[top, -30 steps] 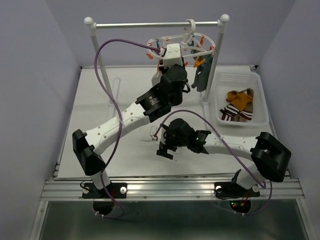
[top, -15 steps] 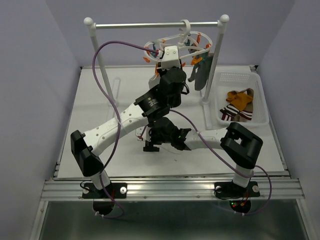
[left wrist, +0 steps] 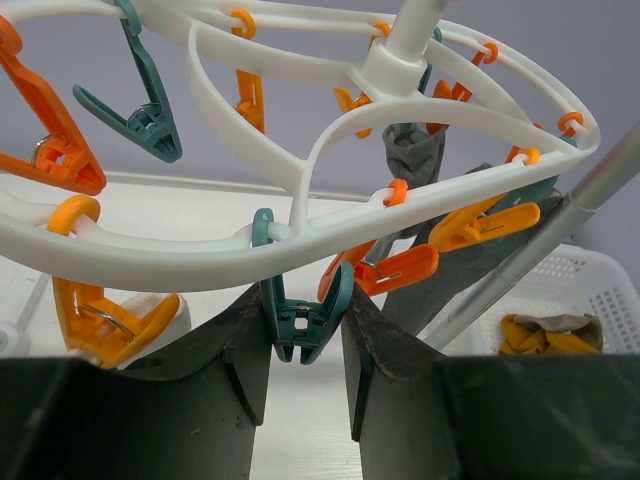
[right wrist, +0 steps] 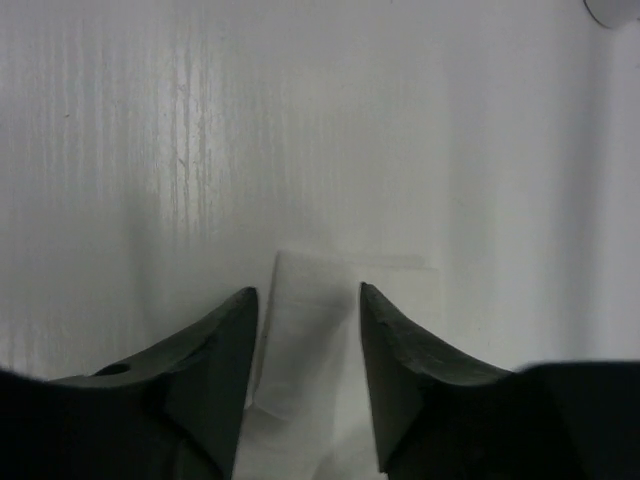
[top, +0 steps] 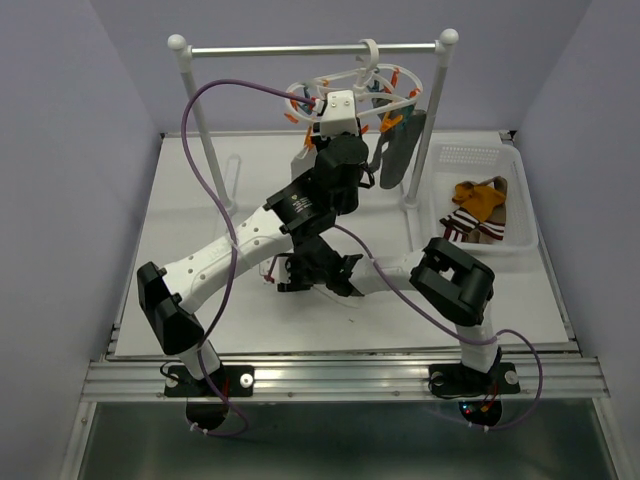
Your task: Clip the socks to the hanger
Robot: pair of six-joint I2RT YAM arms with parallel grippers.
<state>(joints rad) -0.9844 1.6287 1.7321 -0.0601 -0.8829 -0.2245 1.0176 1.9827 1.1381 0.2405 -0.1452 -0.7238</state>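
Socks, top view: mustard and brown-striped fabric socks (top: 478, 208) lie in the white perforated plastic basket (top: 475, 155) at the right. A dark grey sock (top: 392, 150) hangs from the white oval plastic hanger (top: 352, 78) on the far metal rail (top: 300, 48).
Arms, top view: the left arm (top: 250, 235) reaches far to the hanger. The right arm (top: 400, 272) is folded low over the white table (top: 190, 220).
Left wrist view: the left gripper (left wrist: 305, 345) is narrow, its fingers pressing both sides of a teal plastic clip (left wrist: 300, 322).
Right wrist view: the right gripper (right wrist: 305, 300) stands half-wide astride a flat white sock (right wrist: 315, 330) on the table, not visibly pinching it.
Key relation: the white sock's long axis runs back between the fingers, so closing would likely pinch across its width. The teal clip is well apart, farther and higher.
Writing: none readable.
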